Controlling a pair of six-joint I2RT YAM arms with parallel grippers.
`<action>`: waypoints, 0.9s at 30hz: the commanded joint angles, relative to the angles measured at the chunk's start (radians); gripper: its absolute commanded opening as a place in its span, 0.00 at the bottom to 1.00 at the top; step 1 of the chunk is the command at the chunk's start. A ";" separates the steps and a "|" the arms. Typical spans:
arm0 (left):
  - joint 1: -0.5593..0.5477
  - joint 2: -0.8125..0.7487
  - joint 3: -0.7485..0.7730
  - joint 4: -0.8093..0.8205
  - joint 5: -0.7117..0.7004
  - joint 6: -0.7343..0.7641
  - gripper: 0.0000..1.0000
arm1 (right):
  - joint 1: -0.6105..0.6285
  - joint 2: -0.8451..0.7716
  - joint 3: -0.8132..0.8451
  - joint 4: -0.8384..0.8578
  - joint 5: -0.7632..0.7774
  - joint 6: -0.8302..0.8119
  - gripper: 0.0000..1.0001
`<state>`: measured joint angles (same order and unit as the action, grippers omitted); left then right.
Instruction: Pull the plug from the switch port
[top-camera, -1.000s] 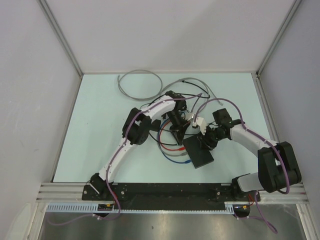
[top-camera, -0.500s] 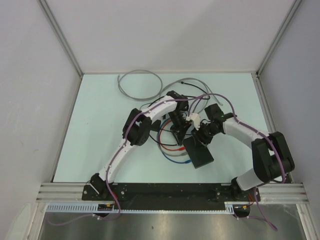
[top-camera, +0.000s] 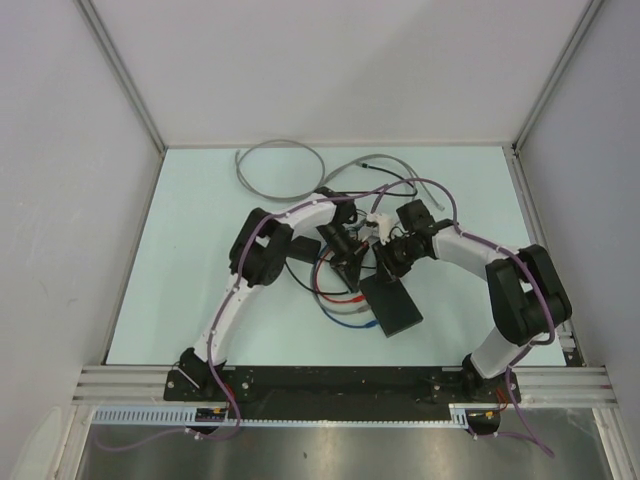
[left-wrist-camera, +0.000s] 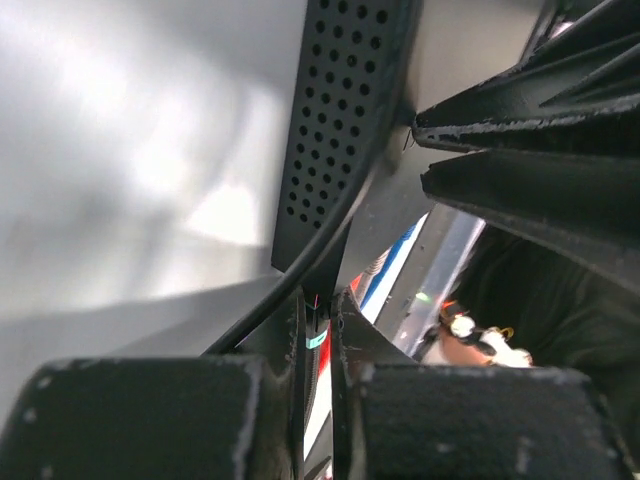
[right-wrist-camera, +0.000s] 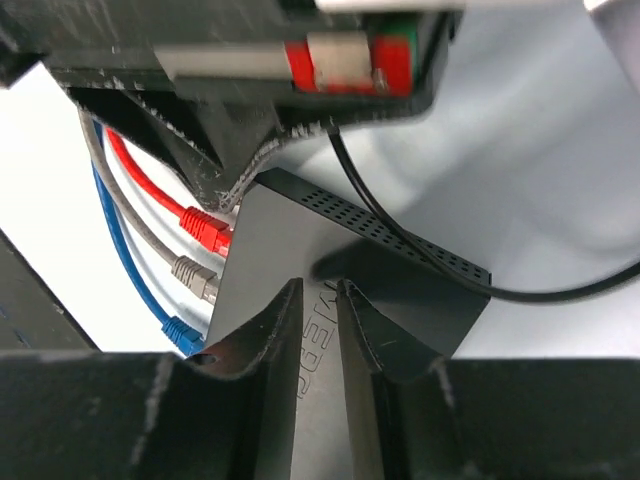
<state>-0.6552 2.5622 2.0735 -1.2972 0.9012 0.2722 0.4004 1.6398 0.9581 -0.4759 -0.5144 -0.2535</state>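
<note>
Both grippers shifted left. Right gripper (right-wrist-camera: 318, 290) fingers near-together atop switch (right-wrist-camera: 400, 300); red plug (right-wrist-camera: 207, 228) exits switch port (right-wrist-camera: 229, 240) leftward, at left gripper (top-camera: 348, 265) tips, clamp indeterminate.

One switch (top-camera: 392, 305), three plugs (right-wrist-camera: 207, 229) (red, grey, blue)

**Bright and even from above, murky up close**

From overhead the light falls soft and even. The pale table (top-camera: 200, 250) glows, and shadows on it stay faint. The left wrist view is hazy, with white glare smeared across its blurred left half. The right wrist view is crisper, though the near fingers (right-wrist-camera: 262, 335) are dark and soft-edged.
</note>
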 joint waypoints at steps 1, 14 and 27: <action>0.109 0.049 -0.223 0.039 -0.415 0.035 0.00 | 0.005 0.095 -0.042 -0.023 0.235 -0.004 0.26; 0.069 0.145 0.030 -0.010 -0.414 0.027 0.00 | -0.040 -0.041 -0.007 -0.055 0.240 0.048 0.56; 0.069 0.181 0.062 0.004 -0.328 0.013 0.00 | 0.130 -0.023 0.048 -0.136 0.153 0.221 1.00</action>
<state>-0.5972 2.6179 2.1681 -1.3964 0.8948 0.2779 0.5117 1.5841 0.9730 -0.5938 -0.2890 -0.1120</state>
